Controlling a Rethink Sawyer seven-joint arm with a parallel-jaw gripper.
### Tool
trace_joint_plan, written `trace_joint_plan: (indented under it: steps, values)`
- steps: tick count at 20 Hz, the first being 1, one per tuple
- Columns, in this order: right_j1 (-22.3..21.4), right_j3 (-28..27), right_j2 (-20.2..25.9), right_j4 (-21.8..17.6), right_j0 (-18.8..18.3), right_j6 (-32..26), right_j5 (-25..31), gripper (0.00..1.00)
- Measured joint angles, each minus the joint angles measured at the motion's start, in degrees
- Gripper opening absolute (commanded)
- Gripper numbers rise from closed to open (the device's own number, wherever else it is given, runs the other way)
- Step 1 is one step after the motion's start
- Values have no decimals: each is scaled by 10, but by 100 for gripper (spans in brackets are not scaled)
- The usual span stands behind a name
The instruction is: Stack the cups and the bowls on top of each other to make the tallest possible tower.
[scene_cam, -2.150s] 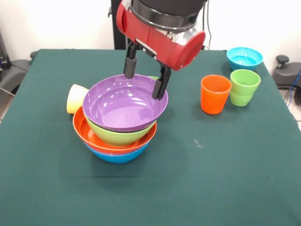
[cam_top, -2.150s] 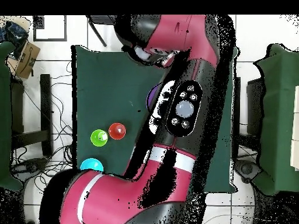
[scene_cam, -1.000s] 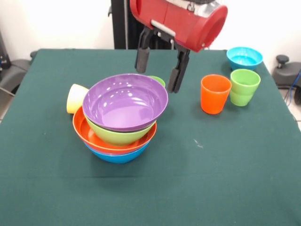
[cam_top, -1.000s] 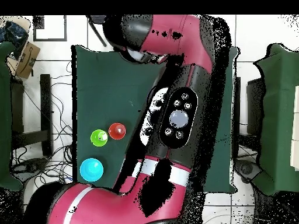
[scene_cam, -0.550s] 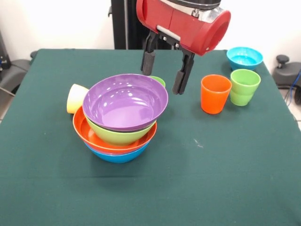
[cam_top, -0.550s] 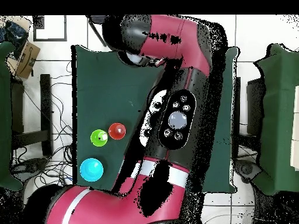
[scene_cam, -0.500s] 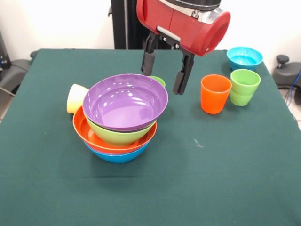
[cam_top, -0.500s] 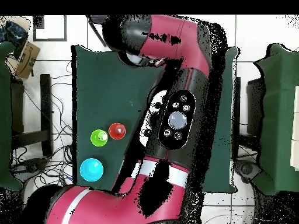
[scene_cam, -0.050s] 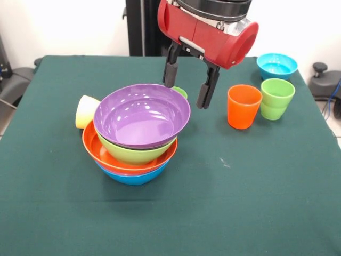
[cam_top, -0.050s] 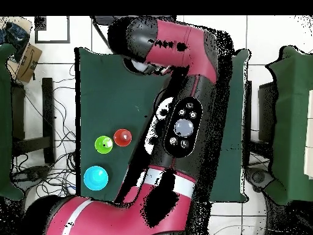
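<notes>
The tower stands left of centre in the front view: a purple bowl (scene_cam, -0.050s: 141, 114) nested in a lime green bowl (scene_cam, -0.050s: 133, 155), an orange bowl (scene_cam, -0.050s: 104, 154) and a blue bowl (scene_cam, -0.050s: 133, 178) at the bottom. My gripper (scene_cam, -0.050s: 187, 85) hangs open and empty just above and behind the purple bowl's far right rim. A yellow cup (scene_cam, -0.050s: 85, 111) lies on its side against the pile's left. A green cup's rim (scene_cam, -0.050s: 181, 92) peeks out behind the purple bowl. In the overhead view my arm (cam_top, -0.050s: 183, 122) hides the tower.
An orange cup (scene_cam, -0.050s: 244, 106) (cam_top, -0.050s: 122, 136) and a light green cup (scene_cam, -0.050s: 277, 98) (cam_top, -0.050s: 104, 144) stand upright side by side at the right, with a turquoise bowl (scene_cam, -0.050s: 276, 65) (cam_top, -0.050s: 96, 177) behind them. The green tablecloth (scene_cam, -0.050s: 256, 181) covers the table.
My gripper has moved to the right at nearly the same height, staying open. The bowls and cups have not moved.
</notes>
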Motion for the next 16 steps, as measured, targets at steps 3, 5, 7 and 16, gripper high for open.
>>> trace_joint_plan:
  steps: [3,5,7,16]
  values:
    - [-6,16,0,0,5,0,-2,100]
    - [-11,28,0,0,11,0,-4,100]
    - [-17,43,0,1,18,0,-6,100]
    - [-38,84,0,5,41,0,-9,100]
